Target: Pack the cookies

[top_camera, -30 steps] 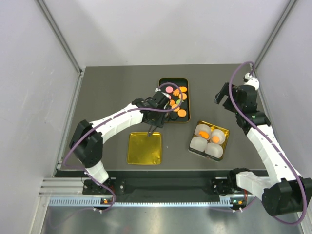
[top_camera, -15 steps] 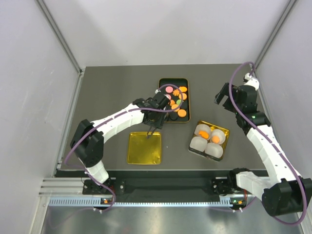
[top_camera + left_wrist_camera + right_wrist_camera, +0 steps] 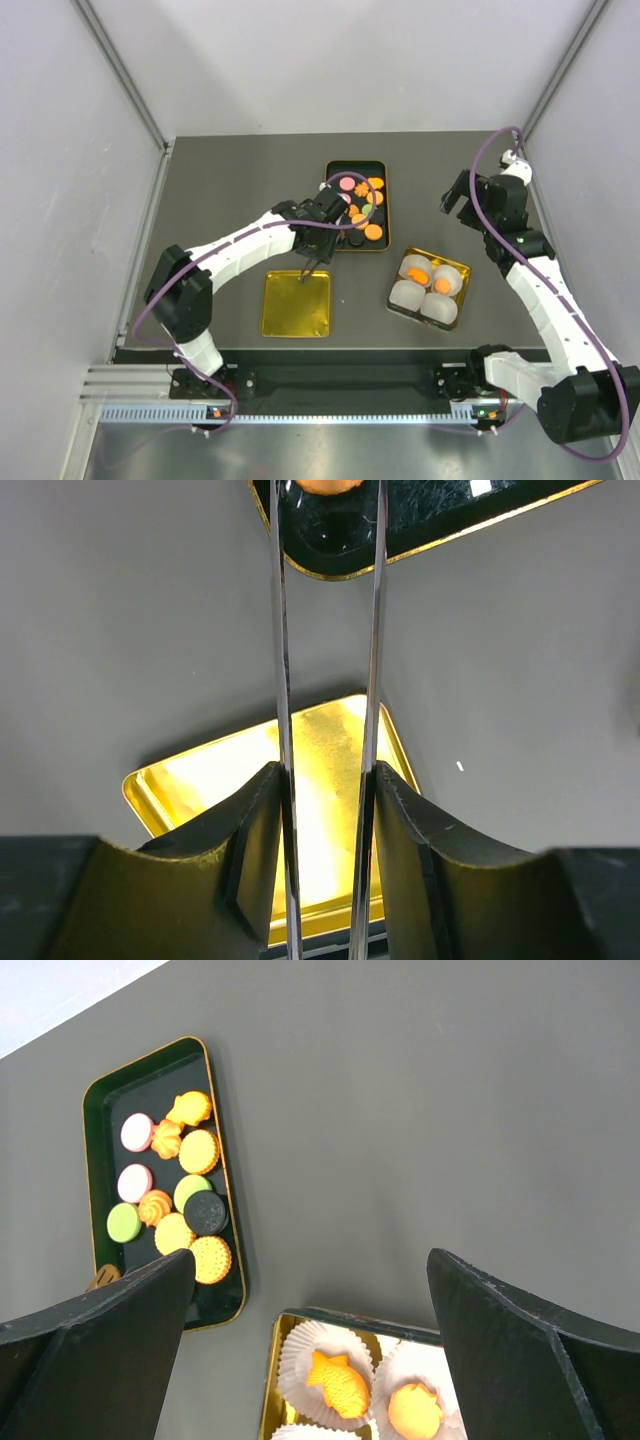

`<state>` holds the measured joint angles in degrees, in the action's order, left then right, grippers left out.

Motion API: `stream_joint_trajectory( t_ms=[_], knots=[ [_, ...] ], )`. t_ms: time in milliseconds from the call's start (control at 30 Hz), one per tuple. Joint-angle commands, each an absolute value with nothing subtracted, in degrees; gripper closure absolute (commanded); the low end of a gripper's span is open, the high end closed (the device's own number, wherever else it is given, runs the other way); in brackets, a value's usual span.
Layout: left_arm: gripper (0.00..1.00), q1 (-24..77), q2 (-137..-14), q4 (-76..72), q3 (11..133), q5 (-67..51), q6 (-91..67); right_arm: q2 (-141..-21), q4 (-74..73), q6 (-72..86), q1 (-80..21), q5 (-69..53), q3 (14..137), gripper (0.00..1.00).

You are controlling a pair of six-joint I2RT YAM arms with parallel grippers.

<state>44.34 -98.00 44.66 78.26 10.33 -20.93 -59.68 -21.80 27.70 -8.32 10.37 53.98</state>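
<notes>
The cookies (image 3: 362, 205) are small orange, pink, green and black discs lying in a black tray (image 3: 356, 167) at the middle back; the right wrist view also shows these cookies (image 3: 198, 1150). My left gripper (image 3: 316, 246) is shut on long metal tweezers (image 3: 283, 630), and those tweezers (image 3: 308, 266) slant down over the near left corner of the tray. An orange cookie (image 3: 322, 484) shows between the tweezer tips at the view's top edge; the grip there is cut off. My right gripper (image 3: 458, 203) hangs open and empty, high at the right.
An empty gold tray (image 3: 296, 304) lies near the front, under the left gripper (image 3: 327, 775). A gold tin (image 3: 464, 272) at the right holds white paper cups (image 3: 322, 1360), two with orange pieces. Grey walls enclose the dark table (image 3: 230, 190).
The left gripper with its tweezers has shifted very slightly near the black tray's corner. The right arm has not moved.
</notes>
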Motion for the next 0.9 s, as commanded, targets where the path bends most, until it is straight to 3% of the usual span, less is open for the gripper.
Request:
stream_joint_trajectory(
  t_ms=[0,533,867],
  knots=[
    [0.59,44.1,-96.9,45.4,81.6,11.1,-20.0,-58.5,-18.6,27.8,-7.3,10.2,54.4,0.0],
    [0.61,44.2,-96.5,47.4,87.6,9.9,-19.2,-58.4,-18.7,27.8,-7.3,10.5,54.4,0.0],
    [0.61,52.1,-94.6,49.8,91.8,10.3,-21.0,-58.4,-18.7,27.9,-7.3,10.5,54.3,0.0]
  ],
)
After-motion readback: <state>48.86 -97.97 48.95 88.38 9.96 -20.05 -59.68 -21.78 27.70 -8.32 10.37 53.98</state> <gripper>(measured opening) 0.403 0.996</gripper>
